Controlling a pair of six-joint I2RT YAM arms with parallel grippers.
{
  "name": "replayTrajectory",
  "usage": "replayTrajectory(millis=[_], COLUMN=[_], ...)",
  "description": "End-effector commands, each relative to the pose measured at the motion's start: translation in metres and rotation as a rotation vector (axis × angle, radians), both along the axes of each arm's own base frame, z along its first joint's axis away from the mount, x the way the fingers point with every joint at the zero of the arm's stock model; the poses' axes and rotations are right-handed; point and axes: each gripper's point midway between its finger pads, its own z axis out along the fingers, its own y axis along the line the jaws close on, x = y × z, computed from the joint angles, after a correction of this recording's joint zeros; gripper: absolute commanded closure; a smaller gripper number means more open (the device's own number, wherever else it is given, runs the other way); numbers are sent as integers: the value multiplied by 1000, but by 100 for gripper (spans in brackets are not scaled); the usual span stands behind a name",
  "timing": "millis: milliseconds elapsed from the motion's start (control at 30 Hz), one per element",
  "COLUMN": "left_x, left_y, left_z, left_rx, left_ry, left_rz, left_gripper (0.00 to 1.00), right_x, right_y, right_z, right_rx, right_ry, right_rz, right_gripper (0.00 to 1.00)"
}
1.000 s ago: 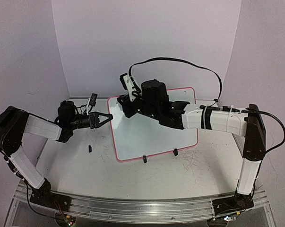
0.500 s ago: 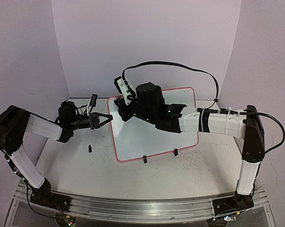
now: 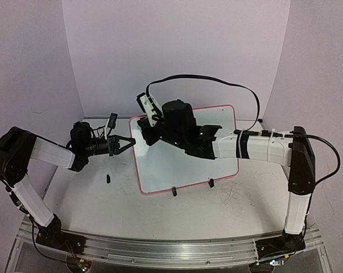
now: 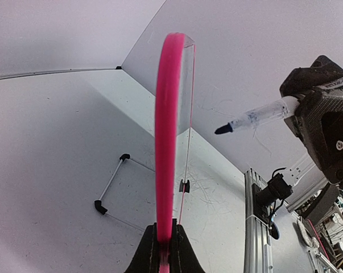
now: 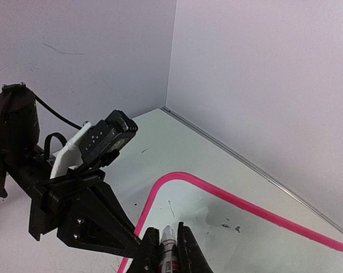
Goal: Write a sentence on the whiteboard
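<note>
Quick status from my end: the whiteboard (image 3: 185, 170) stands on its two black clip feet (image 3: 174, 191) in the middle of the worktop (image 3: 103, 199), leaning back, long side running left to right. The left fingers (image 3: 129, 140) are pinching its pink frame at the left edge, not far below the top corner. On the left wrist cam I just see the frame edge-on, running straight down into the closed fingers.

The right fingers (image 5: 168, 256) are clamped on the marker (image 4: 256, 118), cap off, dark tip out front. That arm reaches across the board, so the tip sits up by the top-left corner.

The bit that matters is the marker's long axis. It points at the writing face at a slant, and the left wrist cam shows a clear gap between tip and board, so they're near but not touching. The board lies dead ahead of the tip, and the next move is basically a push along that axis until it makes contact.

No sentence on there yet as far as I can tell (a few tiny dark specks near the corner, nothing readable). The right arm does the writing and the left just braces, so I'd go in gently, because a hard poke could tip the board back.
</note>
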Motion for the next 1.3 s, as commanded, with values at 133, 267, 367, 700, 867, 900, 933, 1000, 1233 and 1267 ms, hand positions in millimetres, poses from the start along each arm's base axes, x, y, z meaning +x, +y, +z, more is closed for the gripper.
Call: replayTrajectory(millis=[133,267,367,700,867,900,933,1000,1233,1267], left_x=[-6,-6,-7,-8,-9,-9,-10,-10,-12,-12], left_y=[-5,-6,-6,-6,-6,-6,-6,-6,-7,-7], left_z=[23,23,24,25,27,27,27,28,29,29], left_rx=[-8,-8,-9,-9,-10,-10,-10,-11,-11,-11], left_ry=[-113,-110,-112,-117,-121,-121,-121,-124,-129,-129], left_rz=[-7,-11,-13,-16,-16,-17,-18,-18,-23,-23], left_gripper=[100,100,100,100,100,100,100,100,100,100], right_x=[-1,2,7,11,15,15,16,17,20,20], right_y=[-2,-1,-4,-2,-3,-3,-3,-2,-1,-1], right_z=[31,30,27,25,23,22,22,23,20,19], right_rx=[75,75,70,70,64,63,63,64,58,56], right_ry=[-45,-45,-46,-47,-50,-51,-52,-54,-54,-52], right_rz=[-1,-15,-49,-71,-89,-91,-93,-95,-107,-109], right_gripper=[100,100,100,100,100,100,100,100,100,100])
